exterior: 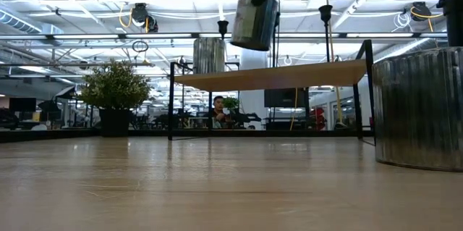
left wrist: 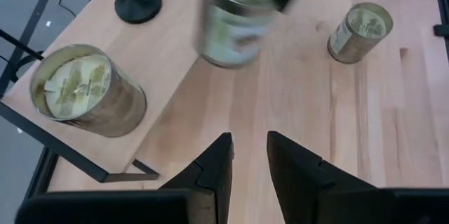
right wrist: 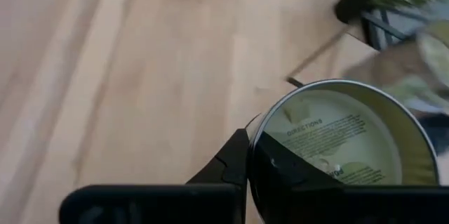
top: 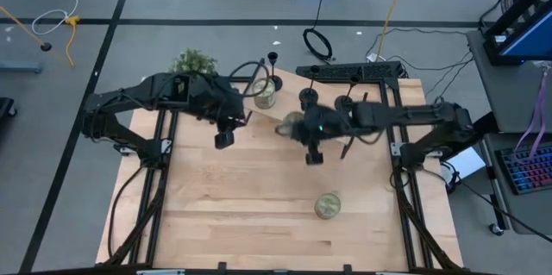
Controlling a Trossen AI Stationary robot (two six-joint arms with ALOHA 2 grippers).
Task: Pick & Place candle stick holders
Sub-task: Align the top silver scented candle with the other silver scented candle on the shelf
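Three black candle stick holders stand on their round bases on the raised wooden shelf (top: pixel 379 90) at the table's far side: one at its left end (top: pixel 272 58), two nearer the middle (top: pixel 308 96) (top: pixel 349 101). One base shows in the left wrist view (left wrist: pixel 138 3). My right gripper (top: pixel 297 127) is shut on a greenish jar (exterior: pixel 253 21), not on a holder. My left gripper (left wrist: pixel 249 161) is open and empty, above the table to the left of that jar. My right gripper holds the greenish jar by its top rim (right wrist: pixel 254 140), one finger (right wrist: pixel 231 162) outside the wall and one inside the jar. The fingers come from above. The jar hangs below them, a little tilted and lifted well clear of the table.
A second greenish jar (top: pixel 266 94) stands on the shelf's left end, beside the left holder. A third jar (top: pixel 328 206) stands on the table near its front right. A potted plant (top: pixel 195 61) sits beyond the far left corner. Bare wood lies at the table's middle and left.
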